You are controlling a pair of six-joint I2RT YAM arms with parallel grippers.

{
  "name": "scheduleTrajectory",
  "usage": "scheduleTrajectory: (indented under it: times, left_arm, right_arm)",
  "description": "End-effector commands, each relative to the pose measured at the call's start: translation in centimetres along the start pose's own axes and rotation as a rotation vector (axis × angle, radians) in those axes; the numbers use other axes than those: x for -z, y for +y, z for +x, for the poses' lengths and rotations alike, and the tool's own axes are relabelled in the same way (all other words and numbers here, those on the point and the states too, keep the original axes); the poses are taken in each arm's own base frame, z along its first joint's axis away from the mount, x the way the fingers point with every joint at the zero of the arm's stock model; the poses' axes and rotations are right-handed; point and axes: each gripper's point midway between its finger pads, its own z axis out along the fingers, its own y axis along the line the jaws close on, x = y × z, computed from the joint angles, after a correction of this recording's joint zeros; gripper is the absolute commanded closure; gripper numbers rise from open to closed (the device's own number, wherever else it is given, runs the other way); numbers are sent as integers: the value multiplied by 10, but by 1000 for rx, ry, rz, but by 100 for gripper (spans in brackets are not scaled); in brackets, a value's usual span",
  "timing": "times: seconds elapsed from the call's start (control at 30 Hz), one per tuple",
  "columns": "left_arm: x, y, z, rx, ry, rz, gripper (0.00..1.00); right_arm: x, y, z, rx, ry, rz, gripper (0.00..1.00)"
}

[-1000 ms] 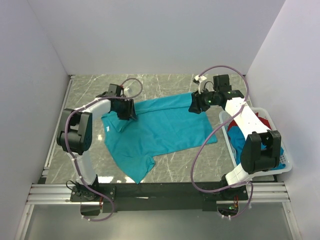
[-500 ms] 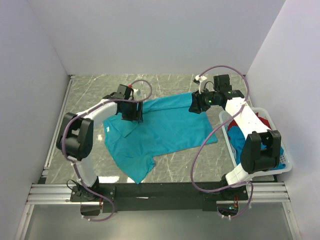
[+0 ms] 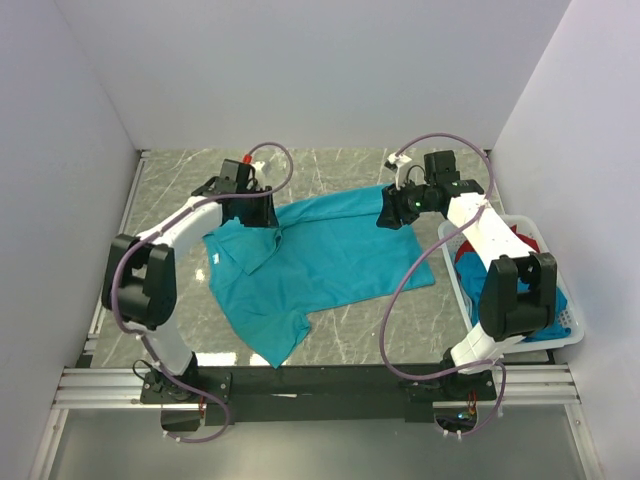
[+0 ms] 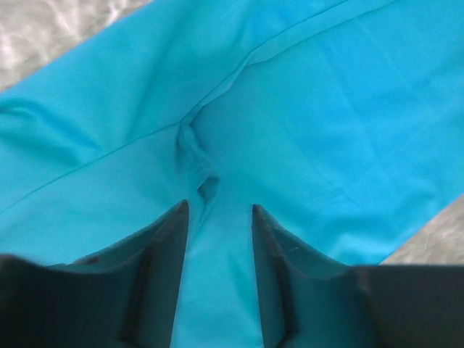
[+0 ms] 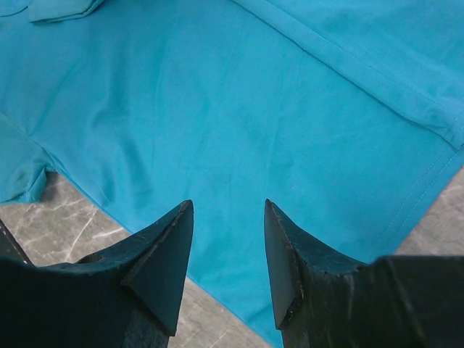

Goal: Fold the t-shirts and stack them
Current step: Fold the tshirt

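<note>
Task is early. One teal t-shirt (image 3: 310, 265) is on the marble table (image 3: 170, 185), spread and partly folded; no stack anywhere.

Near edge: the teal shirt's lowest corner, apparently a sleeve, hangs toward the arm bases and is rumpled. Mid-table the body lies mostly flat, skewed diagonally across the table. A small white tag (image 3: 215, 257) shows by the collar on the left side.

To the right, the white slatted basket (image 3: 560, 335) is just beside the shirt's right edge and has a red shirt (image 3: 470, 252) and a blue shirt (image 3: 478, 285) bundled in it, both unfolded. So all three are left to do.

Far side: both grippers are at the shirt's far edge.
- left gripper (image 4: 216, 214): jaws apart by a narrow gap, low over a puckered seam junction (image 4: 194, 156). Fabric lies below the fingers, but no pinch yet; it holds nothing.
- right gripper (image 5: 228, 210): jaws apart, empty, hovering over flat cloth near the hem (image 5: 428, 119) and the shirt's edge, with table showing below.

Fabric looks thin and soft, creasing at the seams. My read: still adjusting the first fold, of the far side.
</note>
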Motion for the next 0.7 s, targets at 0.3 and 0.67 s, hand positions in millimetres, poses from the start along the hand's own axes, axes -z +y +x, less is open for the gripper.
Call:
scheduleTrajectory:
  times: [0.3,0.67]
  left_arm:
    - [-46,18,1,44,62,-40,98]
    - [-66,5,33,37,182,47,96]
  right_arm:
    - [1,-5,-2,7,-11,4,49]
    - [0,-5,-1,7,-5,-1,50]
